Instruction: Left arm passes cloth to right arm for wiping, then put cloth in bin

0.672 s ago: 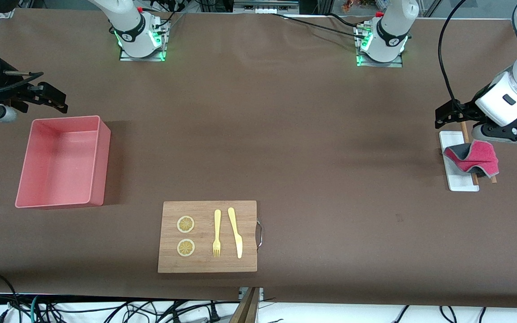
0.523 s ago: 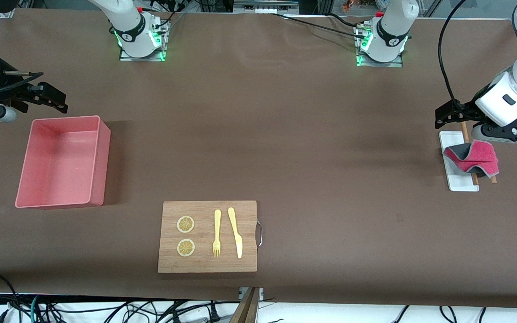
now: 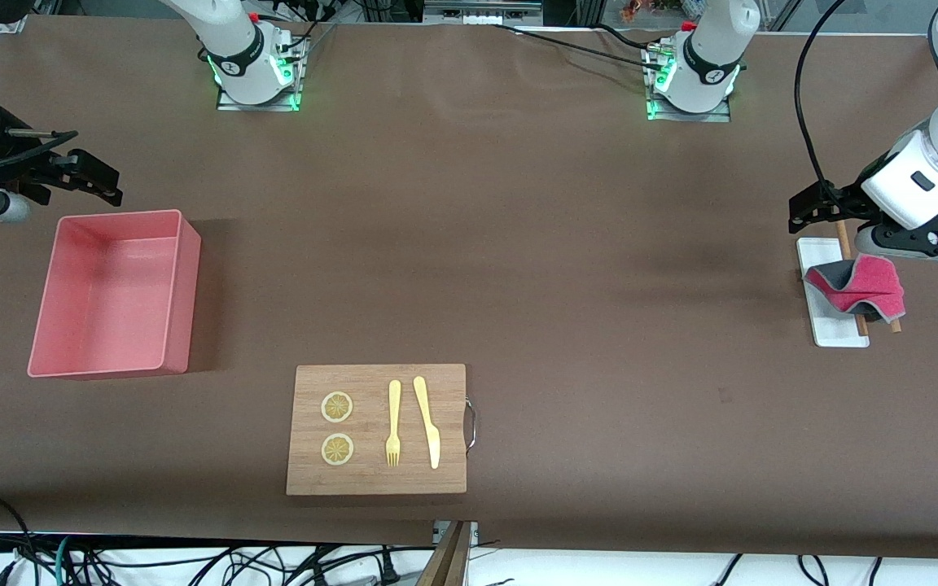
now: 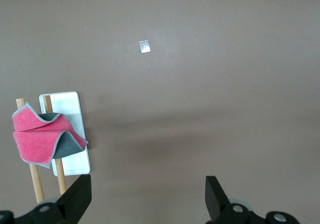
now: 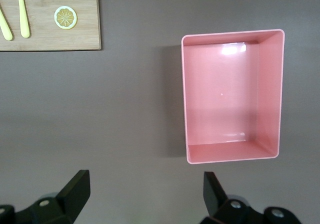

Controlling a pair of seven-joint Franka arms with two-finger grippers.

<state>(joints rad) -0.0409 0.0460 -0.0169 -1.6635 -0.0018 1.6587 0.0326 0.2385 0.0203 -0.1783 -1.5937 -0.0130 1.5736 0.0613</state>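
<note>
My left gripper [image 4: 145, 199] hangs with its fingers spread wide and nothing between them, over bare table just beside the white tray [image 3: 831, 330] at the left arm's end. My right gripper [image 5: 142, 196] is likewise wide open and empty, up in the air at the right arm's end, over the table by the bin's [image 3: 180, 293] edge farthest from the front camera. Cloth [image 3: 860, 286] — crimson-pink face, dark grey back, grey edging — lies rumpled on two wooden sticks [image 3: 844, 238] that run lengthways over the tray; one stick lies on the tray, the other just off its edge. The cloth touches neither gripper. Bin — pink, low-walled, nothing in it — sits flat on the table. Wooden board [image 3: 377, 480] lies between the two ends, nearer the front camera than the bin, carrying two lemon slices [image 3: 337, 407], a yellow fork [image 3: 393, 423] and a yellow knife [image 3: 428, 423] side by side. Brown table [image 3: 518, 244] underneath all of it.
</note>
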